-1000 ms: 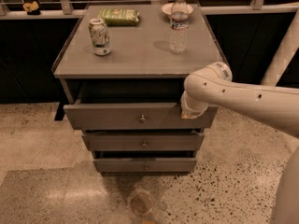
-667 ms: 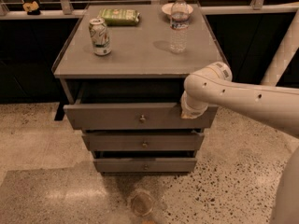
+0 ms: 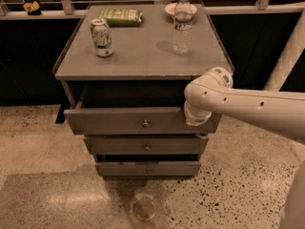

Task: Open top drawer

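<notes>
The grey cabinet (image 3: 143, 63) has three drawers. The top drawer (image 3: 109, 122) stands pulled out a short way, with a dark gap behind its front panel and its small round metal knob (image 3: 145, 123) at centre. My white arm (image 3: 257, 109) reaches in from the right. My gripper (image 3: 196, 119) is at the right end of the top drawer's front, by its upper edge, and the rounded wrist hides most of it.
On the cabinet top stand a drink can (image 3: 102, 37), a green packet (image 3: 122, 16), a water bottle (image 3: 182, 25) and a small dish (image 3: 170, 8). Two lower drawers (image 3: 146, 146) (image 3: 147, 168) are shut. A round mark (image 3: 144, 207) lies on the speckled floor. A white pole (image 3: 287, 58) stands at right.
</notes>
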Robot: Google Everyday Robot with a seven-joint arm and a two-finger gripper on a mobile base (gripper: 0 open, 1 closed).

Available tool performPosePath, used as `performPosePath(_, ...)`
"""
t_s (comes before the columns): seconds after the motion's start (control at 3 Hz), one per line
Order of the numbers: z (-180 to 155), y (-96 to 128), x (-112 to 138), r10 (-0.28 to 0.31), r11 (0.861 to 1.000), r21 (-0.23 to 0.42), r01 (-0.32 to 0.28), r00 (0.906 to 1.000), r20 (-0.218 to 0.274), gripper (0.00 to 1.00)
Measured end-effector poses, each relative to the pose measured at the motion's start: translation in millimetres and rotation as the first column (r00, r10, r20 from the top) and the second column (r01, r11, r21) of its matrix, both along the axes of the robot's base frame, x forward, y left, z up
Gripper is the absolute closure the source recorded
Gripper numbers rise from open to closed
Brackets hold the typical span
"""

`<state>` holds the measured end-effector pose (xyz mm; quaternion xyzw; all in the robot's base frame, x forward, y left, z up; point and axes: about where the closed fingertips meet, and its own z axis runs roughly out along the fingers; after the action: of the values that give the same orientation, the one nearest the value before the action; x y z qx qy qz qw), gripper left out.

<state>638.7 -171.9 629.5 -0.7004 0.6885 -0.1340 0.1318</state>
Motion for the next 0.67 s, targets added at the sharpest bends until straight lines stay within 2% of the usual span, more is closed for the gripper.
performPosePath(0.67,4.9,-2.5,-7.6,-0.003,1.0,0.002,0.003,0.9999,0.017,1.0)
